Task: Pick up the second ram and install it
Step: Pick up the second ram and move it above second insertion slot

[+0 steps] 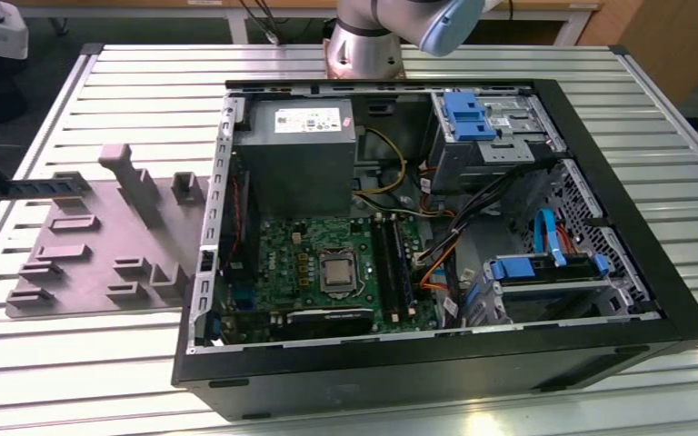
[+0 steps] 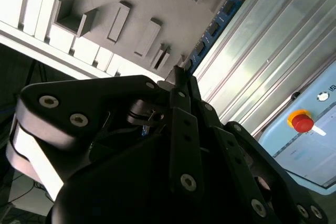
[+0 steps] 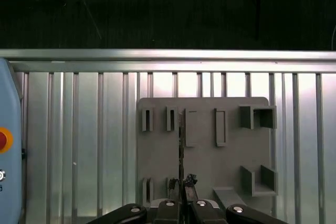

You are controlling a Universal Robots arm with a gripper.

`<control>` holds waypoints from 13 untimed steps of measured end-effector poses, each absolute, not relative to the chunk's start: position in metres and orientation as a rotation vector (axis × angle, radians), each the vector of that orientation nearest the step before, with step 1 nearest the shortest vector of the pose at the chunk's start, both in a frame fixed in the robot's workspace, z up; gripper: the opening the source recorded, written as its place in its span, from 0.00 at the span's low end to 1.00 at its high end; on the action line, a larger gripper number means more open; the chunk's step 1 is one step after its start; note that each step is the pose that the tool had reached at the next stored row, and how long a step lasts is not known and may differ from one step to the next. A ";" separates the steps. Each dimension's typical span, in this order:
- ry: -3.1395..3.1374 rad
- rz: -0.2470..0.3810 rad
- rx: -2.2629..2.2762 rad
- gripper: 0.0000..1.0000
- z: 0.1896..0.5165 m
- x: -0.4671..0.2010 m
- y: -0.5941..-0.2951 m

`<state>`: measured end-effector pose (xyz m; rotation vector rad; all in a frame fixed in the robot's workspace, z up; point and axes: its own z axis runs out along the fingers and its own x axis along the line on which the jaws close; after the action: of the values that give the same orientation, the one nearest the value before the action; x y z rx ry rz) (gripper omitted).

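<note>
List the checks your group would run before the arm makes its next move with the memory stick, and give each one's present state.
1. Tool shut around the middle of the second ram: ok.
2. Ram is straight in the grip, seen edge-on in the first wrist view: ok.
3. Ram is lifted free of the grey tray: ok.
4. Computer case is open with the motherboard exposed: ok.
5. A memory slot is free: cannot tell.
6. Cables are clear of the slots: cannot tell, they lie close beside them.
</note>
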<state>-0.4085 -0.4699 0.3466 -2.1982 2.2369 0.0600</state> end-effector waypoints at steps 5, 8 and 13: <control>2.237 0.060 -2.198 0.14 0.346 -0.401 -0.470; 2.239 0.056 -2.200 0.14 0.346 -0.400 -0.470; 2.239 0.056 -2.200 0.14 0.346 -0.400 -0.470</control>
<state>-0.4003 -0.4699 0.3461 -2.2001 2.2389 0.0560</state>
